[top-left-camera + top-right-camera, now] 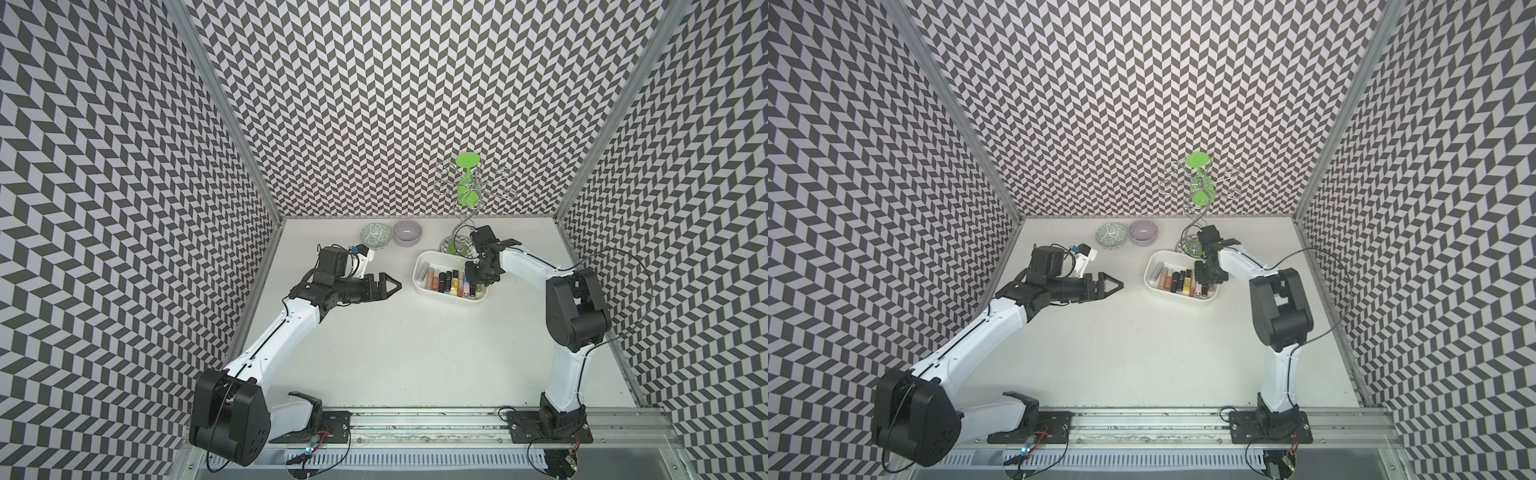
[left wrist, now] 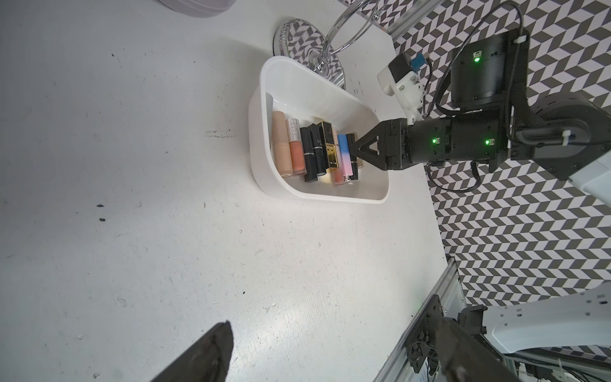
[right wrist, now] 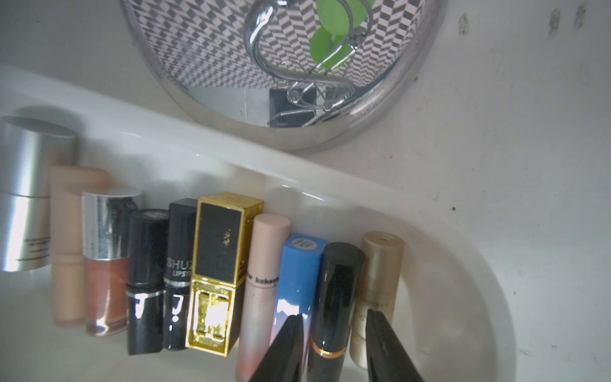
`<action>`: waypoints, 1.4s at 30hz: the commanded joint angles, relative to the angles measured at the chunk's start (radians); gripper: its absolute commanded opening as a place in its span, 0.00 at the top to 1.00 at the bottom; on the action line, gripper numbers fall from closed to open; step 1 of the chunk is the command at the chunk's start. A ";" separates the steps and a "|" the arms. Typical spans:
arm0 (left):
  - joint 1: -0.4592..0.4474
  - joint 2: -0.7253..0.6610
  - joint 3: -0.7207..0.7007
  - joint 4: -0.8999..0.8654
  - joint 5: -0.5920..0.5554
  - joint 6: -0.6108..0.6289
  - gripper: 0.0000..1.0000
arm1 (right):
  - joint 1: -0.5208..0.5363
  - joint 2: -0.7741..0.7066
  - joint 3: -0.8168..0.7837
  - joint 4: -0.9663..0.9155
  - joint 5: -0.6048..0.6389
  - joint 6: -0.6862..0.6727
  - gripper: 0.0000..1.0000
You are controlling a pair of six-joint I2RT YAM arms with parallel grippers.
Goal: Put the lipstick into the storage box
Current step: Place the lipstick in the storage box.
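Note:
The white storage box point(image 1: 419, 266) point(image 1: 1150, 270) stands at the back right of the table, with several lipsticks lying side by side in it. My right gripper point(image 1: 478, 282) point(image 3: 334, 317) reaches down into its right end. Its fingers stand a little apart on either side of a black lipstick point(image 3: 340, 281) with a gold band, and a thin gap shows on each side. That lipstick lies in the box between a blue tube and a pale gold one. My left gripper point(image 1: 395, 284) point(image 2: 330, 357) hovers wide open and empty, left of the box.
A green-patterned bowl point(image 1: 375, 235) and a lilac bowl point(image 1: 407, 232) sit at the back of the table. A chrome wire stand point(image 1: 467, 183) carrying a green glass rises just behind the box. Its mirrored base point(image 3: 264, 66) lies close to the box's far wall.

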State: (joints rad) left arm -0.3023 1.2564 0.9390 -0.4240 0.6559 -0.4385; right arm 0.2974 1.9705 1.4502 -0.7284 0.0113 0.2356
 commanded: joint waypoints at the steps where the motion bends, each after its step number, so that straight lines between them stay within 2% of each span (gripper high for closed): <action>1: 0.005 -0.008 -0.009 -0.007 0.001 0.017 0.01 | -0.009 -0.024 0.003 0.016 -0.006 -0.001 0.63; 5: 0.006 -0.011 -0.008 -0.006 0.001 0.012 0.01 | -0.009 -0.065 -0.019 0.035 -0.041 0.008 0.63; 14: 0.006 -0.020 -0.020 0.017 0.003 -0.013 0.01 | -0.009 -0.157 -0.106 0.165 -0.312 0.001 0.62; 28: 0.007 -0.061 -0.042 0.031 -0.069 -0.016 0.01 | -0.002 -0.524 -0.382 0.443 -0.671 -0.010 0.52; 33: 0.008 -0.119 -0.044 0.022 -0.137 0.003 0.01 | 0.026 -0.713 -0.528 0.569 -0.674 -0.078 0.48; 37: 0.009 -0.175 -0.036 -0.009 -0.242 0.029 0.01 | 0.034 -0.890 -0.682 0.745 -0.692 -0.130 0.47; 40: 0.008 -0.204 -0.030 -0.041 -0.358 0.030 0.01 | 0.040 -1.028 -0.798 0.885 -0.679 -0.171 0.39; 42: 0.009 -0.227 -0.040 -0.054 -0.435 0.030 0.01 | 0.040 -1.105 -0.873 0.968 -0.646 -0.169 0.28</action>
State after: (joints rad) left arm -0.3004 1.0588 0.8970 -0.4397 0.3668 -0.4309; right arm 0.3317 0.9382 0.6418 0.0227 -0.6575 0.1127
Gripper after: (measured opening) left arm 0.988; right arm 0.690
